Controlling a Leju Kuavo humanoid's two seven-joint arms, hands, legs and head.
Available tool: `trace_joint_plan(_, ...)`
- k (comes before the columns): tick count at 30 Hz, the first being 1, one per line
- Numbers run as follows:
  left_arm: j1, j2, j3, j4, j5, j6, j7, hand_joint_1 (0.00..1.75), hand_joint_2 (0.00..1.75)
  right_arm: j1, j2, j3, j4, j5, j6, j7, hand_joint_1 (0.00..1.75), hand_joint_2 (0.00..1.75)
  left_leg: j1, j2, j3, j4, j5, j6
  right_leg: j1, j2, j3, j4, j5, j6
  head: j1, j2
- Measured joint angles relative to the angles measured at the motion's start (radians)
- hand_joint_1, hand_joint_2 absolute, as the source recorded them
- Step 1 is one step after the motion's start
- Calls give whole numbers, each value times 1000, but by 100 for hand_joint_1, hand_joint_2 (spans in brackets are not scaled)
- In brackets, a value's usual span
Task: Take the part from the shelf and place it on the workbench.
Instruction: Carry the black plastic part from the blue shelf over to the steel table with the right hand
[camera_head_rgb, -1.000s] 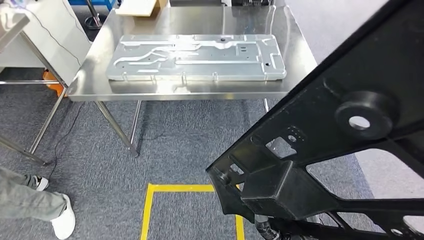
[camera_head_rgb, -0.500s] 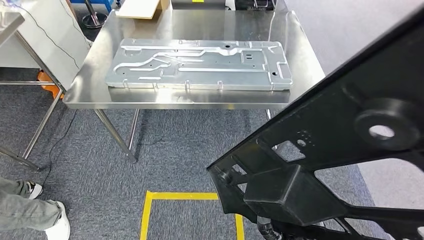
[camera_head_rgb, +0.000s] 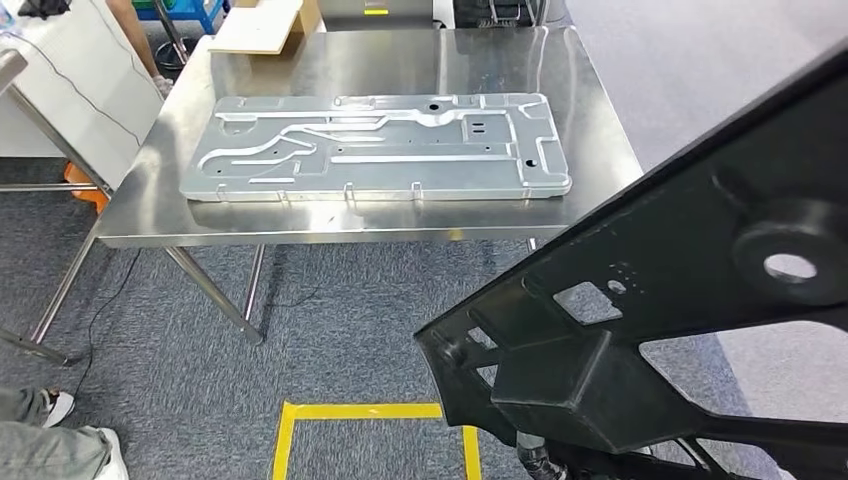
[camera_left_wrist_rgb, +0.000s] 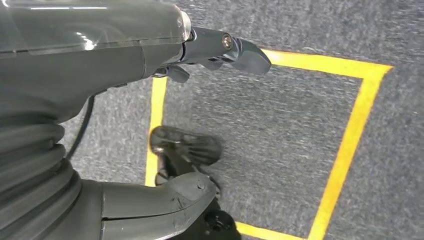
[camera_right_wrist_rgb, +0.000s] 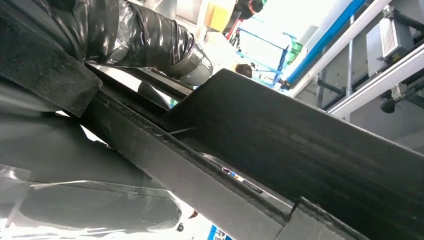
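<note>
Grey carpet with a yellow taped square lies nearest. The black part, cut off at the frame's edge, hangs above it, short of the steel workbench. The right hand grips the part, its fingers partly hidden. The left hand hangs over the floor, fingers apart, holding nothing. A metal plate lies on the workbench.

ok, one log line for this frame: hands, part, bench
left hand: open, over floor | right hand: holds black part | workbench: ahead, metal plate on it
</note>
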Motion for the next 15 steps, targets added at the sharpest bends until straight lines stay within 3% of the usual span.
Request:
trace_joint_plan(1,0,0,0,0,0,-1,0,0,175,0,0,0,0,0,0,0,175,175,-4,1,15,-61,38,4,2,0,10,0,-7,3,0,0)
trace_joint_plan(2,0,0,0,0,0,-1,-1,0,175,-1,0,0,1,1,0,0,175,175,-8,2,26,-103,56,8,3,0,14,1,-14,8,0,0)
trace_joint_plan(4,1,0,0,0,-1,-2,-1,0,175,-2,0,0,2,2,0,1,175,175,-14,4,34,-130,61,17,5,1,18,1,-22,19,0,0)
trace_joint_plan(7,1,-2,0,0,-1,-2,-2,0,175,-4,0,0,1,4,0,2,175,175,-7,3,46,-142,74,30,5,1,16,20,-42,35,-1,0)
trace_joint_plan(9,0,-3,0,0,-1,-3,-2,0,175,-5,0,0,0,4,-1,3,175,175,-3,3,56,-148,70,39,0,-1,-35,117,-86,46,-1,0)
trace_joint_plan(11,-1,-3,0,0,-1,-3,-2,0,175,-5,0,0,1,4,-1,3,175,175,-4,3,65,-149,59,44,-5,-1,-122,253,-128,52,-1,0)
trace_joint_plan(12,-1,-3,0,0,-2,-3,-2,0,175,-5,0,0,2,4,-2,3,175,175,-4,3,71,-149,53,44,-7,-1,-155,291,-126,54,-1,0)
trace_joint_plan(13,0,-4,0,0,-2,-3,-2,0,175,-5,0,0,2,5,-2,4,175,175,-4,2,80,-149,46,43,-8,-1,-170,293,-102,54,-1,0)
trace_joint_plan(15,0,-5,0,0,-3,-4,-2,0,175,-5,0,0,2,6,-2,4,175,175,-4,-2,105,-149,28,39,-8,-1,-145,188,-6,48,-1,0)
